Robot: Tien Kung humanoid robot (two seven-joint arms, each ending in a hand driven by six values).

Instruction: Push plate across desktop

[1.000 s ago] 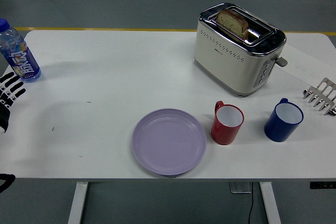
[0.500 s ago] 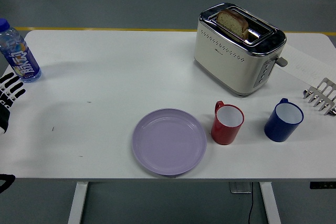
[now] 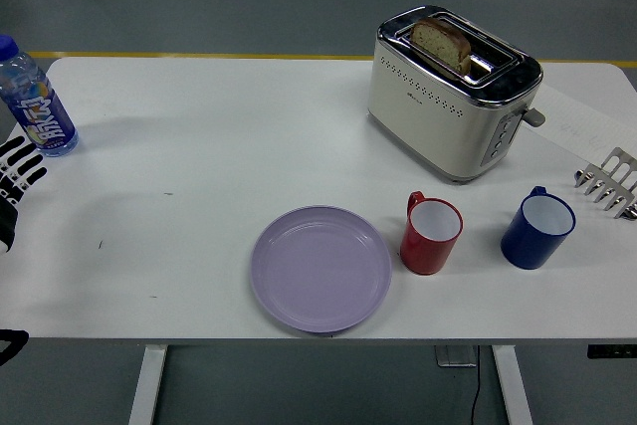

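Observation:
A lilac plate (image 3: pixel 320 268) lies flat on the white table (image 3: pixel 219 146) near its front edge, just left of the middle. My left hand (image 3: pixel 14 181) shows at the picture's left edge, far to the left of the plate, its black and white fingers straight, spread and holding nothing. It does not touch the plate. My right hand is out of view.
A red mug (image 3: pixel 431 235) stands just right of the plate and a blue mug (image 3: pixel 537 230) further right. A cream toaster (image 3: pixel 453 92) with bread in it stands at the back right. A water bottle (image 3: pixel 36 102) stands at the far left. A metal rack (image 3: pixel 609 182) is at the right edge.
My left hand has stayed still at the left edge. The plate and the other objects have not moved.

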